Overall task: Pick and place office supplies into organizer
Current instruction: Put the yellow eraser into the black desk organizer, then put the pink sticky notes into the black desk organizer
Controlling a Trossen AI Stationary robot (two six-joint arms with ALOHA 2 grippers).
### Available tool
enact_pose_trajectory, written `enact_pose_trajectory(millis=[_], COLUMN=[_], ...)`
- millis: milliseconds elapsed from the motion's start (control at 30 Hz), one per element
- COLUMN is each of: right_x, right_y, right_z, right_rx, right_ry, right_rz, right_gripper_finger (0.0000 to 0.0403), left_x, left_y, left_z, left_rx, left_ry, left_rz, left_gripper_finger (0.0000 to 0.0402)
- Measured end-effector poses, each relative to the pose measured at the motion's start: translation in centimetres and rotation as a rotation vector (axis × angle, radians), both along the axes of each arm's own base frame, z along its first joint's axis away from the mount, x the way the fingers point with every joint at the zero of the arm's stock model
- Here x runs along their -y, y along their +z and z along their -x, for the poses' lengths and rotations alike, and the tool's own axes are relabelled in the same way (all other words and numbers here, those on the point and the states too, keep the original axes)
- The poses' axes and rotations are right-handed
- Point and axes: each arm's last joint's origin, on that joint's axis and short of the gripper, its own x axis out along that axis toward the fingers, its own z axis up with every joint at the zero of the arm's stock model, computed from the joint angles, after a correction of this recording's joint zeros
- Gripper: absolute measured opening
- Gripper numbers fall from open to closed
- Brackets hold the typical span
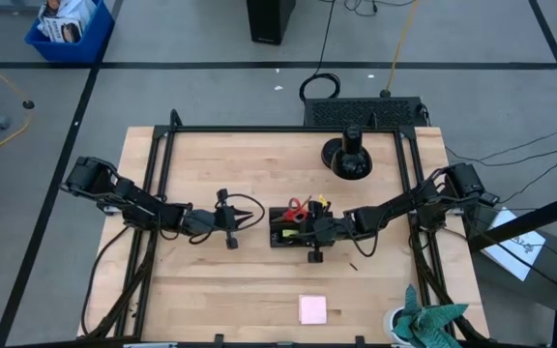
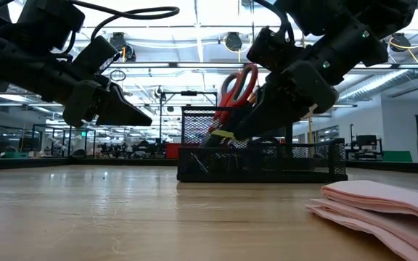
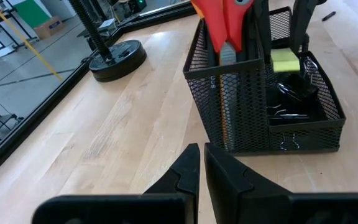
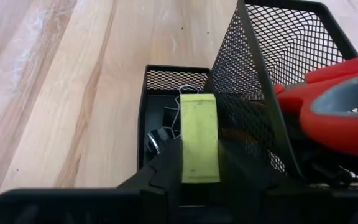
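Observation:
The organizer (image 1: 280, 238) is a black mesh tray with a tall compartment and lower ones, standing mid-table. Red-handled scissors (image 2: 238, 85) stand upright in the tall compartment (image 3: 229, 93). Black binder clips (image 4: 165, 123) lie in the low compartment. My right gripper (image 4: 199, 167) reaches in from the table's right and is shut on the yellow-green eraser (image 4: 198, 134) over that low compartment. My left gripper (image 3: 201, 163) hovers shut to the organizer's left, above the table and touching nothing. The folded pink cloth lies flat near the table's near edge. My right gripper pinches the yellow-green eraser (image 4: 199, 155) between its two fingers (image 4: 157, 177), by the eraser's rear part. The eraser's free end (image 4: 197, 102) juts past the fingertips. The fingers slant down from the table's right. The eraser is lifted clear above the low compartment's rim (image 2: 216, 148).
A round black stand (image 1: 348, 159) sits toward the far edge, behind the organizer. A teal-green cloth (image 1: 431, 324) lies at the near right corner. A small dark item (image 1: 353, 263) lies on the wood to the organizer's right. Bare wood stretches left of my left gripper.

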Motion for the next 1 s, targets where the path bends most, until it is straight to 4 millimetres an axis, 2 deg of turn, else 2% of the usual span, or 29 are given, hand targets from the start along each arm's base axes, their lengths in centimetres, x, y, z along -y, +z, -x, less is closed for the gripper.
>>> enact_pose_trajectory(millis=[233,433,633,833,1000], right_x=[0.0,-0.2,-1.4,-3.8,-7.2], right_y=[0.0,0.2,2.1,4.4,4.7], right_z=[0.0,0.0,0.3,1.4,2.9], right_rx=[0.001,0.02,0.11,0.185,0.187], right_ry=[-0.007,-0.001,0.051,0.134,0.264], right_rz=[-0.008,-0.014,-0.018,-0.04,-0.039], right_gripper_finger=[0.0122,0.0127,0.0128,0.0128,0.0128], left_x=[0.0,0.0,0.0,0.0,0.0], left_y=[0.0,0.0,0.0,0.0,0.0], left_z=[0.0,0.0,0.0,0.0,0.0], left_rx=[0.0,0.0,-0.002,-0.005,-0.003], left_ry=[0.0,0.0,-0.002,-0.01,-0.01], left_rz=[0.0,0.0,-0.006,-0.026,-0.024], left_gripper_finger=[0.0031,0.0031,0.0031,0.0031,0.0031])
